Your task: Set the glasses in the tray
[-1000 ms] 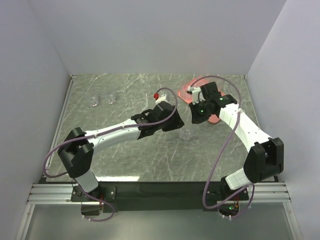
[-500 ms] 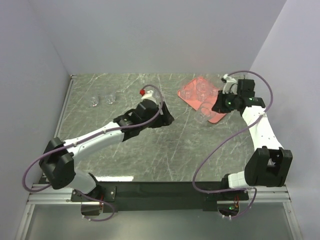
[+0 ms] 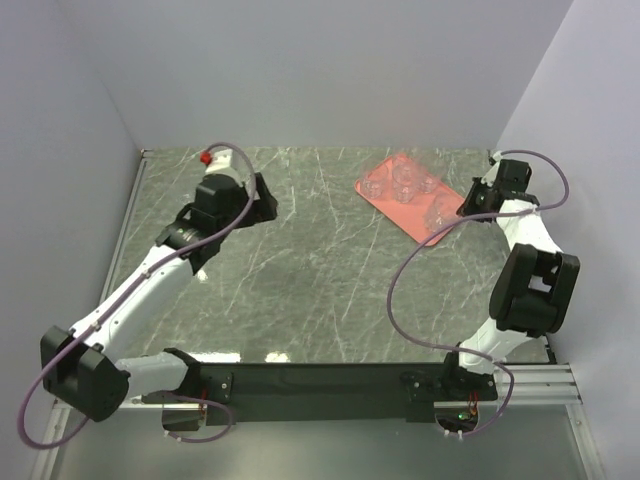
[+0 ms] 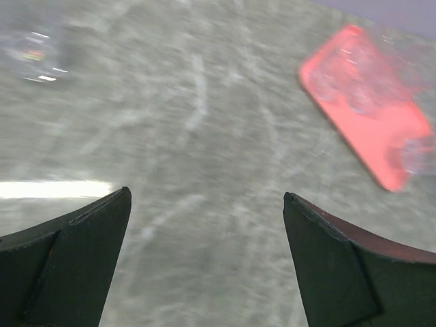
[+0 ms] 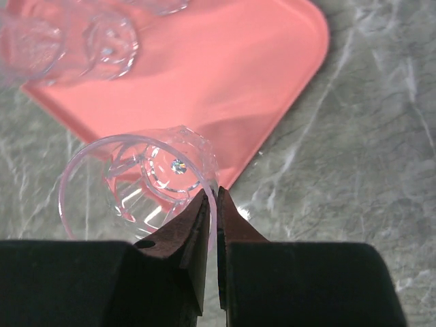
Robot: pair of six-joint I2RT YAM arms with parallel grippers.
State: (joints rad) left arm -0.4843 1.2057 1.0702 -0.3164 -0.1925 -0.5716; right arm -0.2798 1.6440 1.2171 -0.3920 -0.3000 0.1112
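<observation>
The salmon-pink tray (image 3: 408, 216) lies at the far right of the table. About four clear glasses (image 3: 404, 178) stand in its far part, two of them in the right wrist view (image 5: 103, 42). My right gripper (image 3: 463, 206) is at the tray's right end, shut (image 5: 212, 194) on the rim of another clear glass (image 5: 139, 180) that sits over the tray's edge (image 5: 225, 88). My left gripper (image 3: 262, 195) is at the far left, open and empty (image 4: 204, 197) above bare table. One blurred glass (image 4: 34, 48) shows at the upper left of its view, the tray (image 4: 361, 129) at the upper right.
The table is grey-green marble, walled at the back and both sides. My left arm (image 3: 150, 270) stretches diagonally across the left half and covers the far-left spot. My right arm (image 3: 530, 270) stands along the right wall.
My left arm has swung from the table's middle to the far left, open. My right gripper has moved from over the tray to its right end. The glass it held mid-table is now over the tray's edge.
</observation>
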